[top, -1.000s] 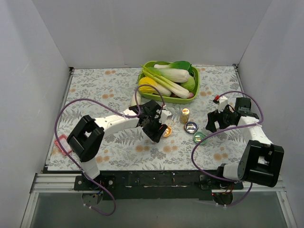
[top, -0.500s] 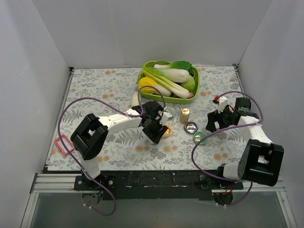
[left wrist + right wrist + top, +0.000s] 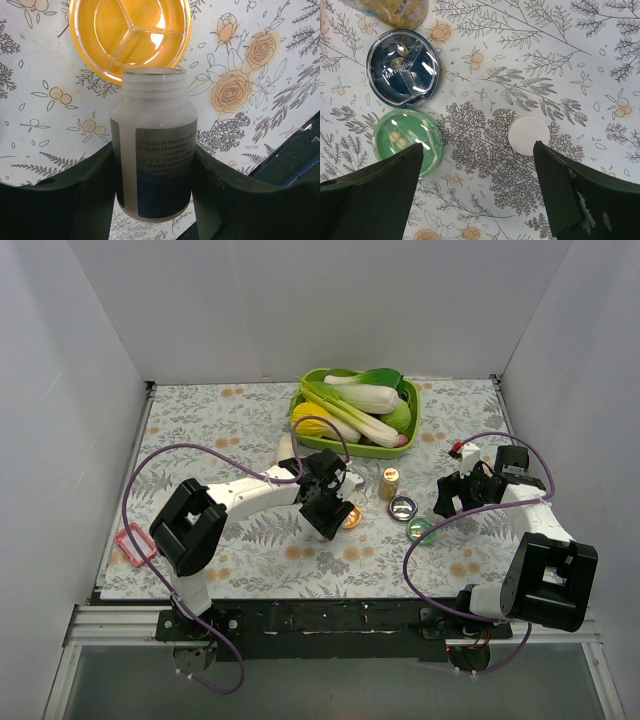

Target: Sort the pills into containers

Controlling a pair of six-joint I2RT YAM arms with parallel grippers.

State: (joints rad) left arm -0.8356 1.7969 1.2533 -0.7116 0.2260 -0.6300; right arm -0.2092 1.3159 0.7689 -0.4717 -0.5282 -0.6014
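My left gripper (image 3: 155, 170) is shut on a white pill bottle (image 3: 155, 145) with a grey label. The bottle is uncapped and its open mouth points at the orange dish (image 3: 130, 37), which has three compartments and looks empty. In the top view the left gripper (image 3: 333, 510) is right beside the orange dish (image 3: 352, 517). My right gripper (image 3: 477, 165) is open and empty above the table. The blue dish (image 3: 404, 67) and green dish (image 3: 407, 141) lie to its left, each with small pale pills inside. A white cap (image 3: 529, 135) lies by its right finger.
An amber bottle (image 3: 389, 483) stands behind the blue dish (image 3: 402, 507) and green dish (image 3: 420, 530). The lime-green tray of vegetables (image 3: 412, 430) is at the back. A pink frame (image 3: 135, 543) lies at the far left. White walls enclose the table.
My left gripper has stayed in place with the bottle, close to the orange dish. The right arm has barely moved.
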